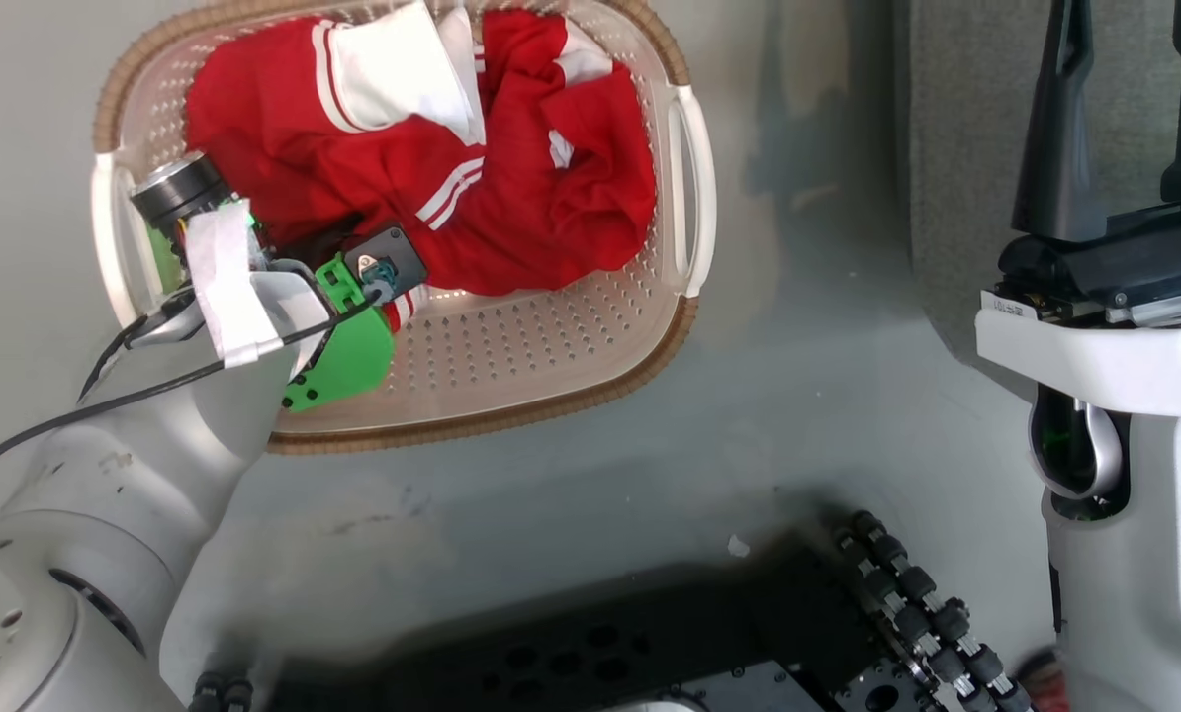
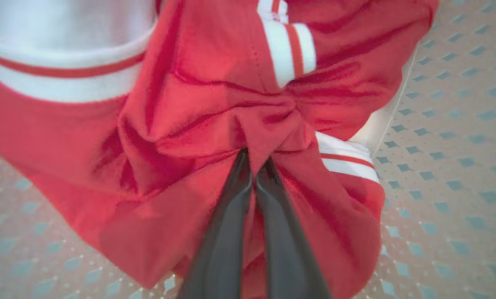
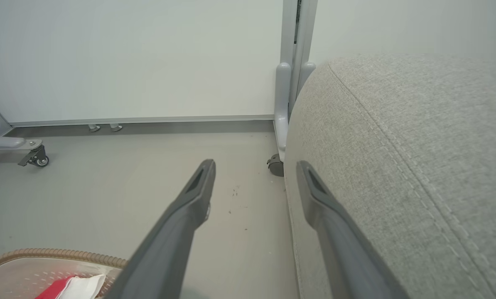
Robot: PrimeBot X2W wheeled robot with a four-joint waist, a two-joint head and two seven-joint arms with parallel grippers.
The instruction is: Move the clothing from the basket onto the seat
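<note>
The clothing [image 1: 511, 178] lies in the basket [image 1: 511, 366], which stands on the floor [image 1: 551, 494] left of the seat [image 1: 956, 148]; the left gripper [image 2: 254, 166] reaches into the basket, and the right gripper [image 3: 255, 165] hangs at the seat's edge.

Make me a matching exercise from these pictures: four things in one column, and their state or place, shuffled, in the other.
Things:
1. left gripper
2. right gripper
3. basket
4. seat

States or places:
A. grey, with a stitched seam
B. open, holding nothing
C. shut on the clothing
D. on the floor, clothing inside

Pairs: 1-C, 2-B, 3-D, 4-A
</note>
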